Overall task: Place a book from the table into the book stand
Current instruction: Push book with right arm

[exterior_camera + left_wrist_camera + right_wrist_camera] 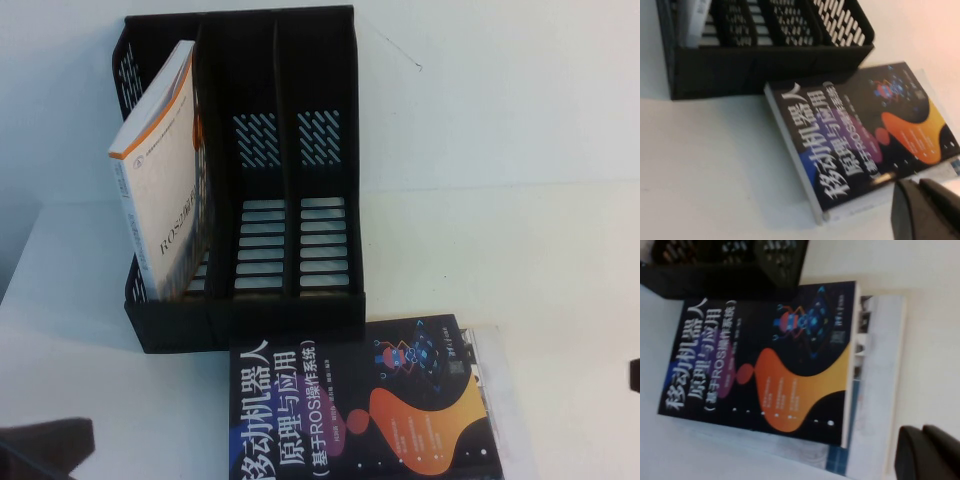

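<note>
**Two books on the desk, nothing lifted yet**

One wide white desk point(560, 300) carries everything I am working with. At its far side stands the book stand point(290, 310), three compartments; I can see a white-and-orange book point(165, 170) leaning tilted in the leftmost one, while the middle and right compartments show bare slotted floors. The book point(360, 410), dark cover with white title, lies flat and face up just in front of the stand's base, on top of a white book point(495, 400) whose edge peeks out on its right. So by my reckoning the task has barely begun: grasp, lift, turn upright and slot in all remain.

My left end effector point(925, 210) hangs near the book's near corner, fingers pressed together, holding nothing. My right end effector point(927, 452) sits off the books' right edge; its fingers look closed and empty too.
</note>
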Controlling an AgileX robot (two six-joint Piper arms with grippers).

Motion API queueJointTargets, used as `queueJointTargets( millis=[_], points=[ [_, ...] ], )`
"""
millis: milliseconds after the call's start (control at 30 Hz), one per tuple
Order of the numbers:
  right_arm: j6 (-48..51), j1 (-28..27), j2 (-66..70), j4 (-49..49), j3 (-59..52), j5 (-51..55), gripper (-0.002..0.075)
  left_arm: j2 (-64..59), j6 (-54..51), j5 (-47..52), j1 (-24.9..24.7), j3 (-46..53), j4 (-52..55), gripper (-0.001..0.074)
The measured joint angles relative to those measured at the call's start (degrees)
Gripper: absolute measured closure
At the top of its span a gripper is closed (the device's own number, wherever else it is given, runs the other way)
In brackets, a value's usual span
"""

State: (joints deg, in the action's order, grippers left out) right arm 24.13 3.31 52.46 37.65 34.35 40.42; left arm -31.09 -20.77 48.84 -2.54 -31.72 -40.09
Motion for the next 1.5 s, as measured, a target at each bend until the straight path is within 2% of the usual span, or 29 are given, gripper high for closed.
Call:
queueJointTargets(
  millis=[100,167,300,433,567,667,800,900,1000,1300,1500],
  points=[
    [8.9,0.5,8.8,9.0,0.2,-0.4,0.0725,-2.9,-0.7,6.3,0.0,0.0,-2.8,0.0738],
    [11.5,2.0,14.0,11.2,0.8,-1.1,0.0725,-6.3,-2.4,10.8,0.0,0.0,-5.1,0.0738],
    [13.4,8.2,23.4,12.1,3.2,-4.0,0.0724,-13.5,-11.6,16.5,0.0,0.0,-12.9,0.0738],
    [12.0,14.3,30.9,10.7,6.8,-7.9,0.0724,-20.0,-16.9,15.8,0.0,0.0,-18.5,0.0738],
    [10.9,16.6,37.4,8.3,10.2,-8.8,0.0724,-24.6,-18.4,10.8,0.0,-0.1,-21.0,0.0727],
    [8.5,16.7,40.3,5.1,12.1,-9.6,0.0724,-27.0,-20.3,7.6,0.0,-0.1,-22.0,0.0649],
    [4.1,16.7,41.7,-1.3,13.2,-11.6,0.0724,-29.7,-19.6,5.3,0.0,-0.1,-23.6,0.0431],
    [1.7,16.7,42.2,-4.3,13.3,-13.0,0.0724,-32.3,-17.8,3.0,0.0,-0.1,-24.3,0.0328],
    [1.0,16.7,43.7,-5.1,13.3,-13.4,0.0724,-35.2,-17.0,1.0,0.0,-0.1,-25.2,0.0297],
    [0.8,16.7,46.6,-1.9,13.9,-13.1,0.0724,-45.9,-21.8,-0.5,0.0,-0.3,-31.4,0.0294],
    [0.6,20.4,46.8,0.0,13.9,-13.3,0.0724,-51.5,-27.3,0.9,0.0,-0.5,-36.9,0.0294]
  ],
)
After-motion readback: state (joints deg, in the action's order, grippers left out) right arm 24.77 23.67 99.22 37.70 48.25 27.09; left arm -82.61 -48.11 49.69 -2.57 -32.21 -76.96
